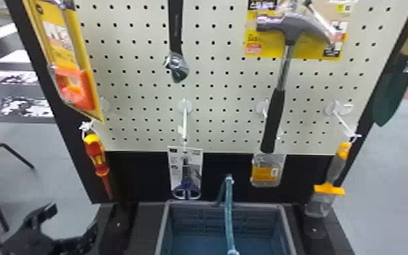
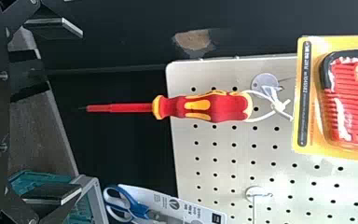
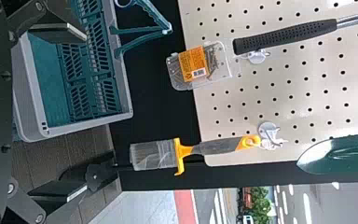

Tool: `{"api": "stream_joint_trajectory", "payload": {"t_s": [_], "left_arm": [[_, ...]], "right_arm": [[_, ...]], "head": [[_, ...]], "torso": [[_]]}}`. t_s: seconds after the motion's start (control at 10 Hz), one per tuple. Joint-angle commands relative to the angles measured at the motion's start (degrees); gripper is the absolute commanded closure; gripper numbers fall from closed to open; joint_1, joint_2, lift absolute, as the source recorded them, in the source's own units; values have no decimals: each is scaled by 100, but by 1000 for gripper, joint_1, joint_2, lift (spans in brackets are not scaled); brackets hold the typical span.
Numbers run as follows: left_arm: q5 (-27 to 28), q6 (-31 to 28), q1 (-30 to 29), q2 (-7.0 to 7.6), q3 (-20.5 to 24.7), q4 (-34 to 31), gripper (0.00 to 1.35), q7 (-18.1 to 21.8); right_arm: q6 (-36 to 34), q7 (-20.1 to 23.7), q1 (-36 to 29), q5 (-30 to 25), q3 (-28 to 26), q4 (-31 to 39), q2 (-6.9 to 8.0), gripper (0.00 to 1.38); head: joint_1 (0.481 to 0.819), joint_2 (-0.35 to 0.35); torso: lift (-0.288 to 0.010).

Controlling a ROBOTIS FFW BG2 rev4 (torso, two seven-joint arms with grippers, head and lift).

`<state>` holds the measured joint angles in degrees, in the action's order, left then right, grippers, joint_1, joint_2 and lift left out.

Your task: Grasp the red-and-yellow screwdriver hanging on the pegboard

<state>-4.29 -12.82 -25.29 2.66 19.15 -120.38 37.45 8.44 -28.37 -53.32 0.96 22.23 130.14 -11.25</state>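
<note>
**Left gripper (image 2: 77, 110) gapes wide, and the red-and-yellow screwdriver (image 1: 96, 154) hangs there for the taking**

Two flat fingers, well parted, nothing between them, nothing touched: that's how the left gripper stands, at eight o'clock in the head view. And look up towards one o'clock from it, there's the screwdriver, at the pegboard's (image 1: 213, 84) eight o'clock, handle at the top, shaft (image 2: 130, 108) pointing down, strung from a white tie (image 2: 278, 107).

Now, how will it handle? Light, I'd say, and stiff all the way through, with nothing fragile about it. The worry is the hang: that tie looks loose enough to let it swing or twist if one finger lands first. The smooth, rounded handle (image 2: 216, 108) could prove a touch slippery too.

So where to grab? Go for the thick middle of the handle, one finger on each side, closing evenly. The thin shaft would be the poorer choice, likely to let the tool pivot. And mind the tool pack (image 2: 306, 93) at roughly twelve o'clock from the handle; coming in too high could catch it or the tie.

Meanwhile the right gripper (image 3: 81, 112), on its own side near the crate (image 3: 86, 122), is spread and empty as well.
</note>
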Motion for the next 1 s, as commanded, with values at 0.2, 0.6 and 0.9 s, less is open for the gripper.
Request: {"api": "stream_joint_trajectory", "payload": {"t_s": [0.2, 0.6, 0.9], "left_arm": [[121, -239, 1099, 367, 45, 528, 139, 544], [191, -626, 2354, 807, -104, 1428, 139, 1633], [-90, -872, 2772, 947, -333, 1695, 139, 2170]], "right_arm": [[-18, 77, 50, -26, 1, -27, 26, 177], [-35, 130, 87, -35, 1, -41, 35, 177], [-44, 148, 99, -44, 1, -55, 44, 177]], "head": [[549, 0], [549, 0], [549, 0]], "torso": [[-100], [-100], [-100]]}}
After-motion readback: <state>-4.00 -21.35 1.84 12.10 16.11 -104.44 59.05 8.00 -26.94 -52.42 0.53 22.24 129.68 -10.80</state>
